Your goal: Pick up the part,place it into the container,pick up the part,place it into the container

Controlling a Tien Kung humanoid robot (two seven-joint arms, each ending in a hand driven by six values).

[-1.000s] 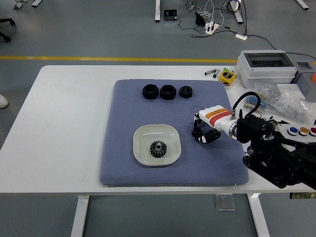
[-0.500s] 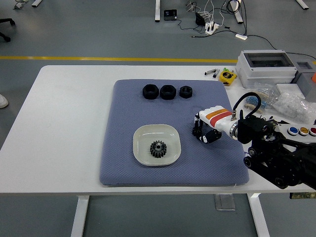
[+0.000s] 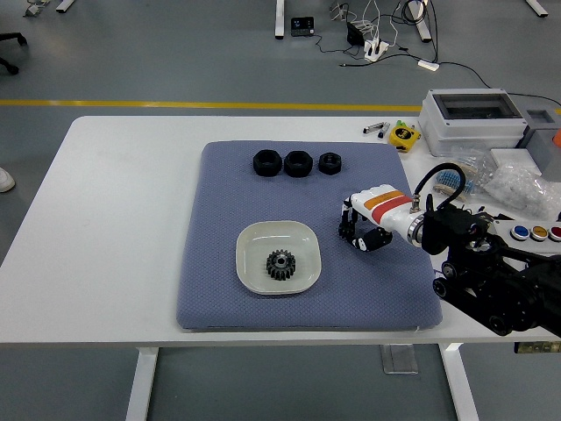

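**On the blue mat: one gear in the dish, three parts waiting**

On the white table (image 3: 123, 219) lies a blue-grey mat (image 3: 219, 219). A cream dish (image 3: 254, 250) sits at the mat's six o'clock and holds a dark gear (image 3: 280, 265) lying flat. Along the mat's twelve o'clock edge three black nuts (image 3: 296, 163) stand in a row, close together. The right hand (image 3: 364, 230) reaches in from three o'clock, just beside the dish; its black fingers (image 3: 353, 235) are curled downward over the mat, and nothing shows between them. A grey box (image 3: 473, 118) and a yellow tape measure (image 3: 404, 135) sit at the table's two o'clock corner.
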